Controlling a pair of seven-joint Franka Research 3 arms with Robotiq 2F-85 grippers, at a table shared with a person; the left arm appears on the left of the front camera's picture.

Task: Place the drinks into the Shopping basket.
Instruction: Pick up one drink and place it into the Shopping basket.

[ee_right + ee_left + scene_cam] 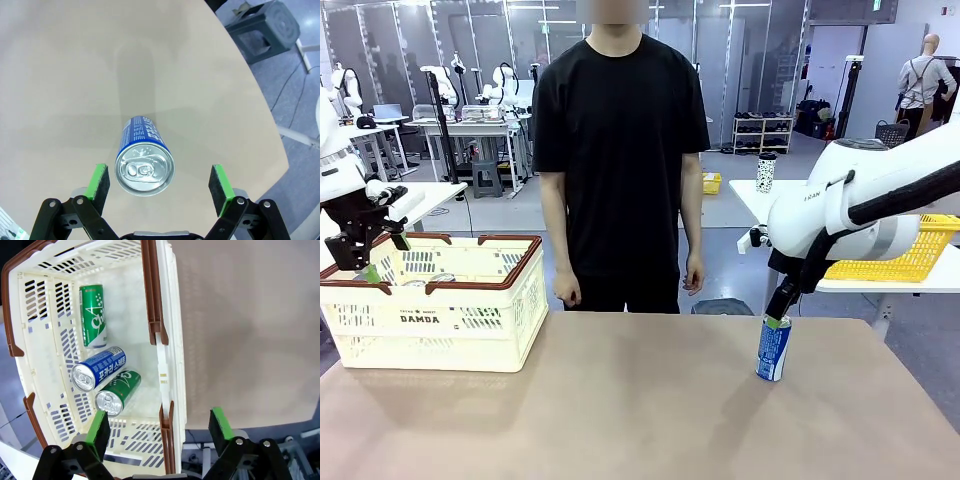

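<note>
Right tool (159,174) spread, just over the top of upright blue can (773,349) on surface (620,420). Left tool (159,422) spread above Shopping basket (170,315) rim. Inside lie green can (92,315), lying blue can (100,368) and second green can (119,391).

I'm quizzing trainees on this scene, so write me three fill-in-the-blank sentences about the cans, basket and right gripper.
The Shopping basket holds ___ cans lying down.
The blue can on the table stands ___.
The right gripper hangs above it with jaws ___.
Missing words: three, upright, open.
</note>
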